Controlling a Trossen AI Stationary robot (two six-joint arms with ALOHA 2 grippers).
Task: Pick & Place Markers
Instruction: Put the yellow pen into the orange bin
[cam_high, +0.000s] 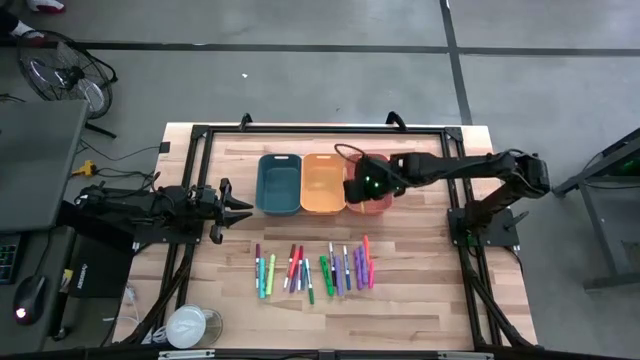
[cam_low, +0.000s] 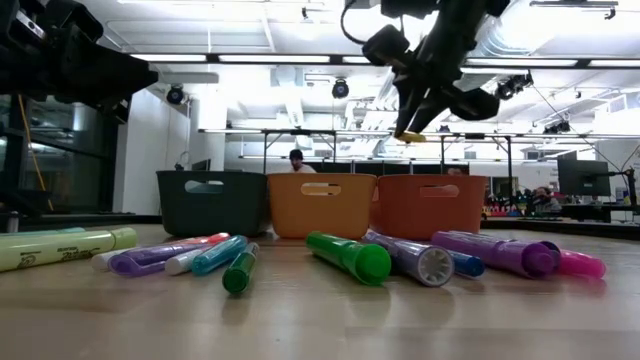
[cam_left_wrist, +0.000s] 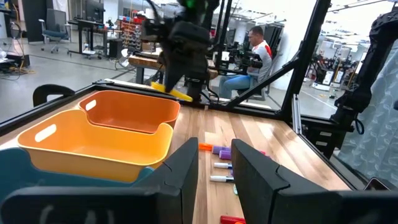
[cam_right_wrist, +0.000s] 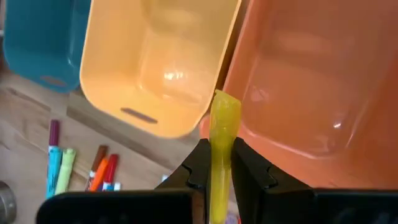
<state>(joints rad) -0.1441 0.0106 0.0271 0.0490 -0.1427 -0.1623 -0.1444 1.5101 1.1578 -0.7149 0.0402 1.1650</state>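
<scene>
A row of mixed-colour markers (cam_high: 315, 268) lies flat on the wooden table, in front of three bins: teal (cam_high: 279, 183), yellow-orange (cam_high: 323, 183) and orange (cam_high: 380, 200). My right gripper (cam_right_wrist: 221, 163) hangs above the orange bin, close to the wall it shares with the yellow-orange bin, and is shut on a yellow marker (cam_right_wrist: 224, 118). The low view shows this gripper (cam_low: 418, 122) well above the bin rims. At the table's left, my left gripper (cam_left_wrist: 217, 168) stays level and open, with nothing between its fingers. My right gripper pinches the yellow marker's barrel (cam_right_wrist: 222, 146) between its two fingers, which slant down from the table's right side. One end of the marker (cam_left_wrist: 169, 91) sticks out beyond the fingers, close to level. The marker is lifted clear, above the orange bin.
A black frame (cam_high: 300, 130) runs around the table top. A clear round container (cam_high: 190, 325) stands at the near left corner. Bare wood lies between the bins and the marker row. In the room beyond the table, a seated person (cam_left_wrist: 254, 50) shows.
</scene>
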